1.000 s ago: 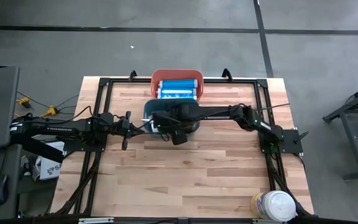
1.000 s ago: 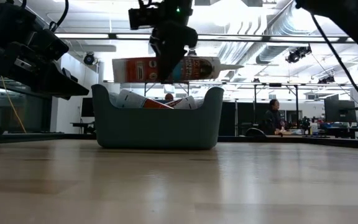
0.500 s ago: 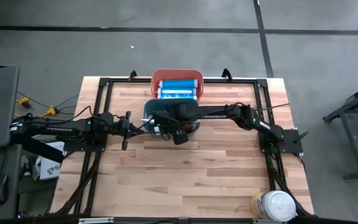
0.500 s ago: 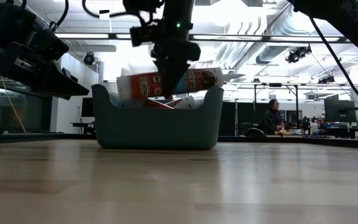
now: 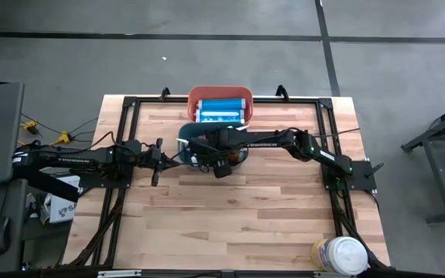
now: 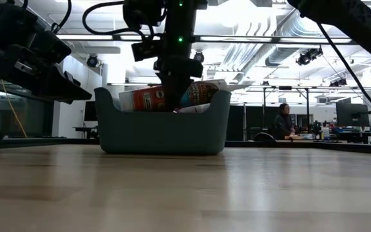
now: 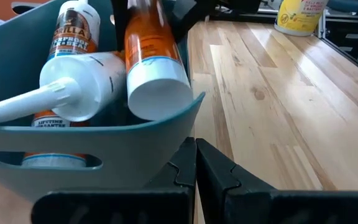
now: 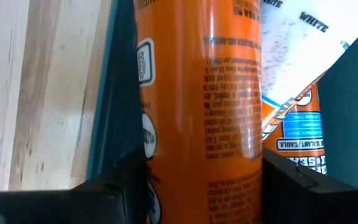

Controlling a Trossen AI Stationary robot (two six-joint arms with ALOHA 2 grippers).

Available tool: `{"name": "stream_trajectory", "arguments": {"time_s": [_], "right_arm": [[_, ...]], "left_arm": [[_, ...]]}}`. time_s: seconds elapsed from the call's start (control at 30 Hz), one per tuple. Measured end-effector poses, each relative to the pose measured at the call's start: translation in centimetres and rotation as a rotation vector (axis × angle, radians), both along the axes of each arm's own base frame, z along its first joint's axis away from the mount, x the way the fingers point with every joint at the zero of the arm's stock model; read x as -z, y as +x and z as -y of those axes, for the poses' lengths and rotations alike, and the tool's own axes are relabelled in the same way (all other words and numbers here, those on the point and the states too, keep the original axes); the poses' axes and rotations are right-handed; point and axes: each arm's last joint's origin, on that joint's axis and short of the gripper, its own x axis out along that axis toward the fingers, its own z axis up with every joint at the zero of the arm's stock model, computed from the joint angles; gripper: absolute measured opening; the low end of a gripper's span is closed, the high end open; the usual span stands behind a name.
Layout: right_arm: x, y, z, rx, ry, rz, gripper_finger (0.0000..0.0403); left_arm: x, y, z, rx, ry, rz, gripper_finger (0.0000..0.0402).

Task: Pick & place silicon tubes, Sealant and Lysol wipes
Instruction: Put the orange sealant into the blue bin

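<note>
A teal bin (image 6: 163, 132) stands at the table's far middle and holds several white-and-orange sealant tubes (image 7: 79, 81). My right gripper (image 6: 171, 96) reaches down into the bin, part open around one orange-and-white tube (image 8: 197, 93). My left gripper (image 7: 196, 163) is shut and empty, just outside the bin's left wall (image 7: 104, 155); I cannot tell whether it touches the wall. The Lysol wipes (image 5: 340, 255), a fat canister with a white lid, stand upright at the table's near right corner and also show in the left wrist view (image 7: 300, 15). My right gripper has the tube's orange body (image 8: 166, 143) about mid-length between its two fingers (image 8: 114, 180). The fingers come from above, pointing down, and lie across the tube. The tube lies nearly level at the bin's rim, its nozzle end a little higher, its flat end (image 7: 160, 93) by the left wall.
A red bin (image 5: 221, 93) with blue cartridges (image 5: 222, 110) stands just behind the teal bin at the far edge. Bare wooden tabletop (image 5: 230, 216) lies on the near side. A black frame runs along the table's edges.
My right gripper has gone down with the tube, from above the teal bin into it, and a little toward the table's left edge. The tube has gone from level and clear of the bin to slightly tilted at the bin's rim, among the other tubes.
</note>
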Motion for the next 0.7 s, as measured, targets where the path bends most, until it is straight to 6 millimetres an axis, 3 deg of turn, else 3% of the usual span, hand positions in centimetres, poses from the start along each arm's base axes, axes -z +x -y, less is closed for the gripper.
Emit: {"name": "stream_trajectory", "arguments": {"time_s": [0.7], "right_arm": [[-0.42,0.66,-0.28,0.021,0.033,0.084,0.0263]], "left_arm": [[0.03,-0.01,0.00,0.000,0.000,-0.003,0.0000]]}}
